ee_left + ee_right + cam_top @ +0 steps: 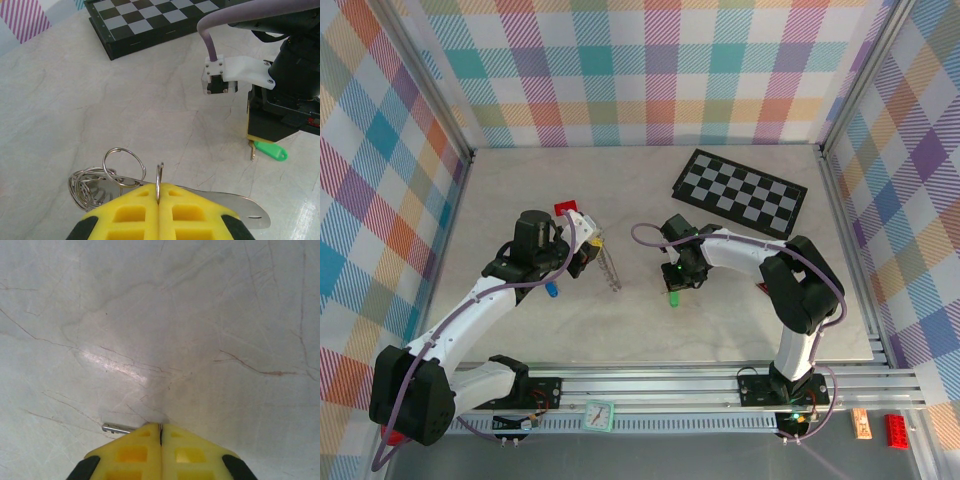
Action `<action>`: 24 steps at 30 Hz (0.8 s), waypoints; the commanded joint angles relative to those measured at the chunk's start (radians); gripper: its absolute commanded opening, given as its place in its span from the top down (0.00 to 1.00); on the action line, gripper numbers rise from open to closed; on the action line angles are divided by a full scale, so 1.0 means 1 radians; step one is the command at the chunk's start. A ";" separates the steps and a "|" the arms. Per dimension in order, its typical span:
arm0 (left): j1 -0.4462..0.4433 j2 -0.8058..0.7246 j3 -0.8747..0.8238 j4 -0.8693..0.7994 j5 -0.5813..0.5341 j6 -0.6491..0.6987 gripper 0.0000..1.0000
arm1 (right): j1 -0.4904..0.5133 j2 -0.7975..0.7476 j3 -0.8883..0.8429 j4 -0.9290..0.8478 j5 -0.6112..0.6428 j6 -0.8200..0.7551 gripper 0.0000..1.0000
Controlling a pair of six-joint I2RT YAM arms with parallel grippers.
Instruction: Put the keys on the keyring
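Observation:
My left gripper point(588, 243) point(159, 189) is shut on one silver split ring of the keyring point(159, 172), which stands edge-on between the yellow fingertips. More rings point(87, 182) and a flat metal strip point(240, 206) hang with it, and the strip slants over the table point(611, 270). The blue key point(551, 290) lies on the table below the left gripper. My right gripper point(680, 280) point(160, 428) is shut at the table surface on the green key point(674, 298) point(272, 152). Its green head sticks out beside the fingers, and its blade point(116, 428) pokes out left of the fingertips.
A black-and-grey checkerboard point(740, 193) point(145, 20) lies at the back right. A flat red block point(565, 208) sits just behind the left gripper. Chequered walls close off the left, back and right. The two grippers are about three hands' widths apart.

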 commanded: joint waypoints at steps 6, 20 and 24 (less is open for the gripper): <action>0.007 -0.002 0.027 0.004 0.033 0.018 1.00 | -0.002 -0.051 0.023 -0.041 -0.010 -0.022 1.00; -0.006 -0.020 0.029 -0.026 0.211 0.063 1.00 | 0.005 -0.426 -0.130 0.207 -0.272 -0.231 1.00; -0.036 -0.036 0.045 -0.079 0.272 0.109 1.00 | 0.006 -0.472 -0.116 0.224 -0.383 -0.290 1.00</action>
